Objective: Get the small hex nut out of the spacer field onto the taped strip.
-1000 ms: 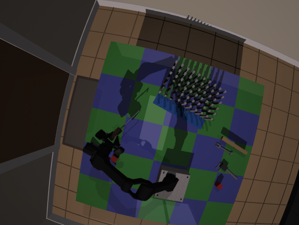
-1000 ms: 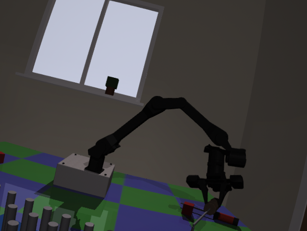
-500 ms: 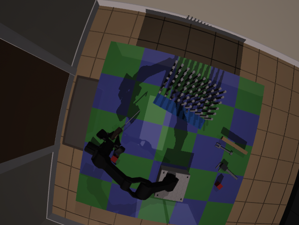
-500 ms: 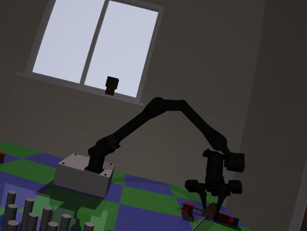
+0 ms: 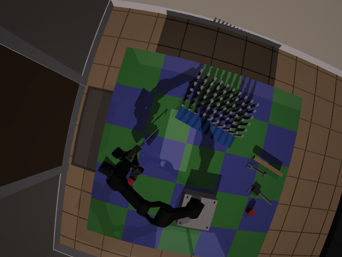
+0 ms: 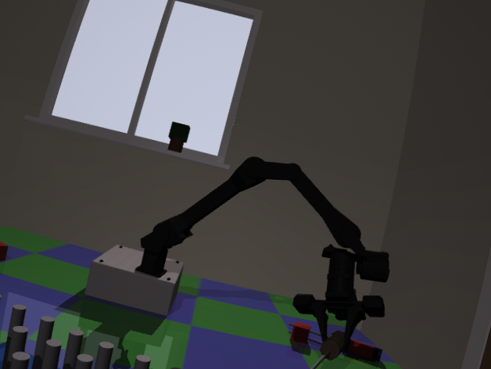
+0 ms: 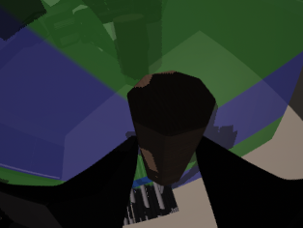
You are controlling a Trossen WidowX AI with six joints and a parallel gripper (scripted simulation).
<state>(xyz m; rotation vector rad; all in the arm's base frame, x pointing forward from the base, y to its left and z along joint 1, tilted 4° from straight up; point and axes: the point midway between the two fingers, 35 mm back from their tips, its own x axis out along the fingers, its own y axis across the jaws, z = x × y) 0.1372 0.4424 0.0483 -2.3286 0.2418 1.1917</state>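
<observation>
At one o'clock from the base, top view, the nut [image 5: 213, 127] appears out on the taped strip [image 5: 225, 139] [image 7: 141, 182] — hand [image 5: 133, 154] [image 6: 335, 343] [image 7: 166, 141] at ten, gripping the brown-handled tool [image 5: 134, 151] [image 6: 332, 347] [image 7: 171, 108]. Left: set down, release, withdraw.

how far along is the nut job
The nut looks already out, on the blue strip in front of the spacers. In hand: the brown-handled tool, gripped outside the field. Left, it seems: put it down, open the jaws, back the arm off.
</observation>
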